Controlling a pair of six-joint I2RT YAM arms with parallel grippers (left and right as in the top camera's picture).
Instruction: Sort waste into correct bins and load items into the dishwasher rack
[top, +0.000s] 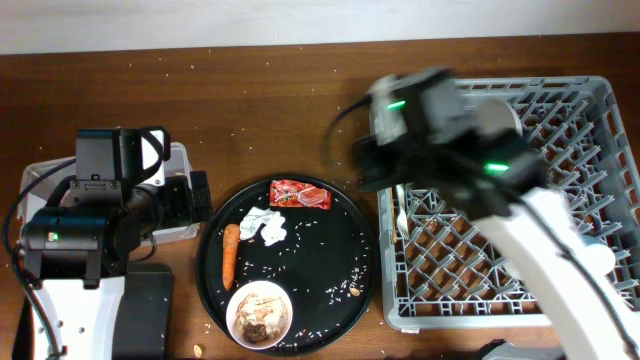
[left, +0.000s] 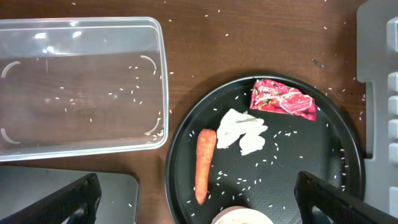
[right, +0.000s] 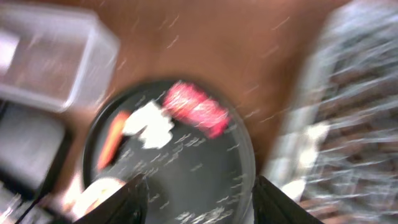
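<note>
On the round black tray (top: 345, 250) lie a red snack wrapper (top: 300, 194), a crumpled white tissue (top: 265, 224) and an orange carrot (top: 230, 255). A white bowl (top: 259, 313) holding brownish scraps sits at its front. The left wrist view shows the wrapper (left: 283, 99), tissue (left: 242, 130), carrot (left: 205, 165) and clear tub (left: 81, 87). My left gripper (left: 199, 205) is open and empty above the tray's left edge. My right gripper (right: 199, 199) is open and empty; its view is blurred, with the wrapper (right: 196, 109) ahead. The grey rack (top: 590, 130) stands at the right.
A shallow black tray (top: 145, 310) lies at the front left, partly under my left arm. Rice grains are scattered over the round tray, the tub and the wooden table. A white utensil (top: 402, 215) lies in the rack's left side. My right arm (top: 440, 120) covers the rack's far left corner.
</note>
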